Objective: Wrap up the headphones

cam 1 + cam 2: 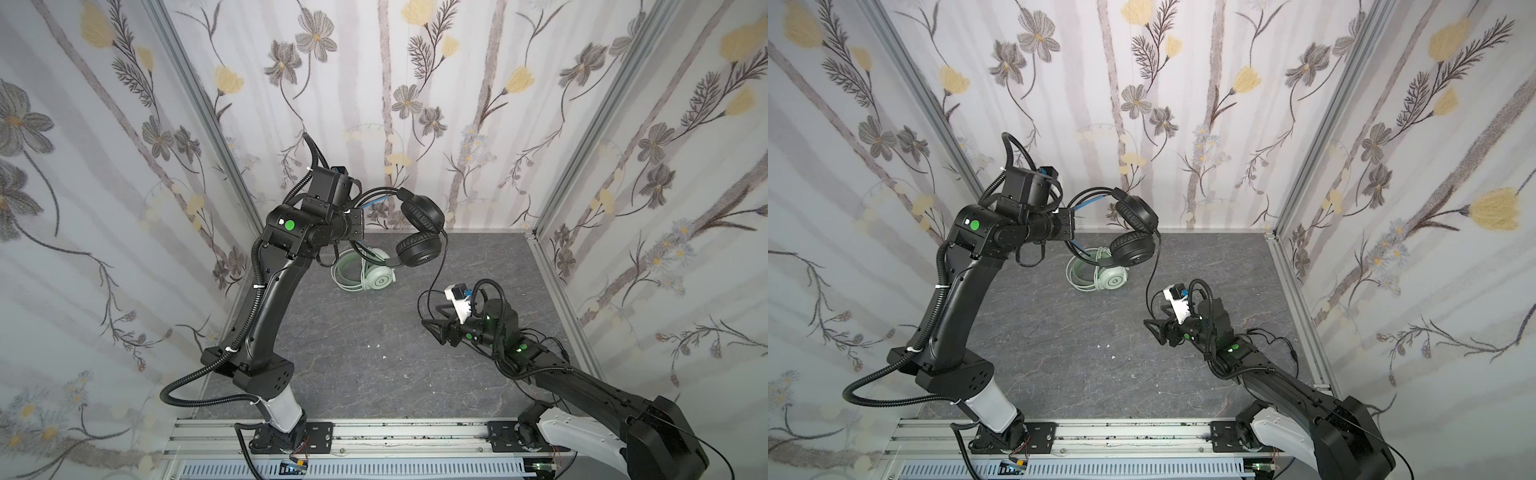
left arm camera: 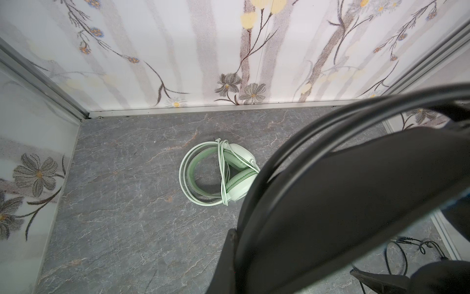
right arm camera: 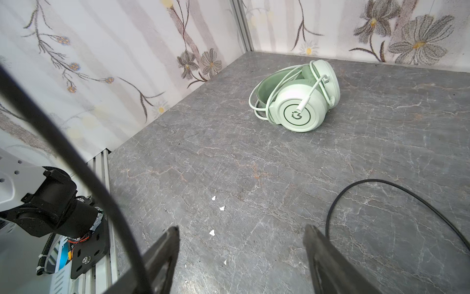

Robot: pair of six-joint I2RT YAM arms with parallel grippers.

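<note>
Black over-ear headset with blue inner band [image 1: 419, 248] hangs over the rear of the grey marbled table [image 1: 332, 357], band clamped in left gripper [image 1: 356, 225]; its thin black cable [image 1: 436, 275] trails down beside the nearer right gripper [image 1: 432, 316], jaws apart, empty.

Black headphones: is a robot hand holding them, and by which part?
Yes. The left gripper is shut on the black headphones, holding them in the air by the headband. The right gripper is open, with nothing in it.
</note>
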